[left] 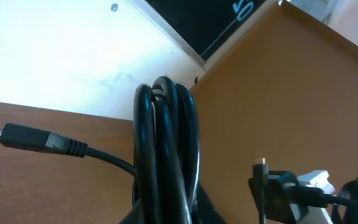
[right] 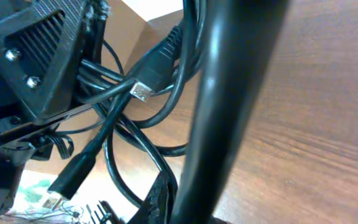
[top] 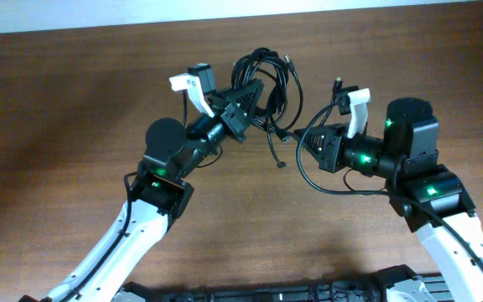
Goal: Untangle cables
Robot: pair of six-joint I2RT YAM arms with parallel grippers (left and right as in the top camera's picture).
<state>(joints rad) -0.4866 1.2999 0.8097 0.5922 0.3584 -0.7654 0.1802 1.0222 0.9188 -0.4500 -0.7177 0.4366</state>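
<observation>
— Brown wooden table (top: 74, 101), both arms over it. Where's the tangle?

— I see the left claw (top: 257, 94) clamped on the cables (top: 279, 80); the bunch loops out past its tips (toward the far edge). Right of that, my right claw (top: 307, 144) is closed; the cord (right: 229, 112) that curves out on its near side is its own camera's cable.

A brown wood-grain table (top: 57, 126) meets a bright white surface (left: 55, 56).
</observation>
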